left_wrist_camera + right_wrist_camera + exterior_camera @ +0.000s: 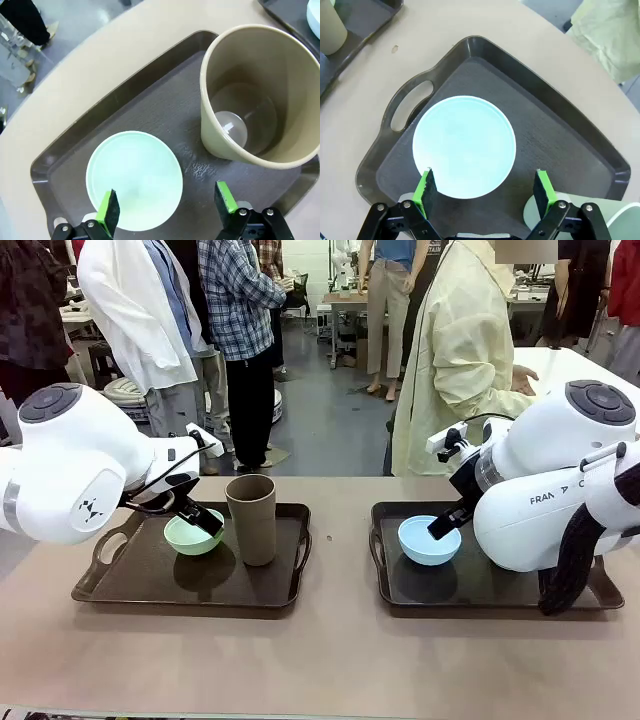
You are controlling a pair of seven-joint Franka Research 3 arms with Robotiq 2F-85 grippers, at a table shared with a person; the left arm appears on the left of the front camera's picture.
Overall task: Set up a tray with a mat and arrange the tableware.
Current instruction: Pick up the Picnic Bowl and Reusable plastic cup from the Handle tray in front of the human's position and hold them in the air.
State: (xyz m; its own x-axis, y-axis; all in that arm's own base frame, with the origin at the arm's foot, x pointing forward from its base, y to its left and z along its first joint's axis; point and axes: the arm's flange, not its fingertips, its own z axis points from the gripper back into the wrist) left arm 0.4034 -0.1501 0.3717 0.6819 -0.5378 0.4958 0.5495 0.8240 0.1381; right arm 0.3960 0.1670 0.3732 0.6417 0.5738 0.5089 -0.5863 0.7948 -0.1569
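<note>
- Mint green bowl [193, 533]: you see it centre-left in the front view, on the left tray [140, 575], with the brown cup [252, 518] just beside it.
- Left gripper [167, 205]: jaws wide apart over the bowl's edge, gripping nothing.
- Light blue bowl [428, 540]: centre-right, on the right tray [500, 585].
- Right gripper [482, 192]: jaws spread wide, empty. Pale green cup [610, 207] is at the lower right of its wrist view.

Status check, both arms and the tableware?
Left gripper open above mint bowl, brown cup alongside. Right gripper open above blue bowl, pale green cup nearby. Nothing held, nothing blocking.

Bright o/head light, soft shadows, glare in brown cup [260, 95]
</note>
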